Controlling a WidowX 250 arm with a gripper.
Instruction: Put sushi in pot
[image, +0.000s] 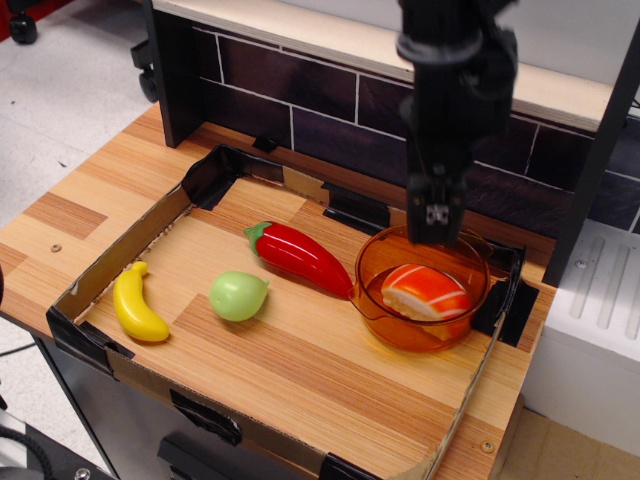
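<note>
The sushi (425, 291), glossy orange with pale stripes and a white rice part, lies inside the translucent orange pot (378, 307) at the right of the tray. My gripper (435, 222) hangs straight above the pot's far rim, clear of the sushi and holding nothing. From this angle its fingers overlap, so I cannot tell how far apart they stand.
A red pepper (297, 257) lies just left of the pot, almost touching it. A green pear-like fruit (238, 295) and a yellow banana (137, 303) lie further left. A low cardboard wall (120, 250) rings the wooden tray. A dark tiled backsplash (300, 105) stands behind.
</note>
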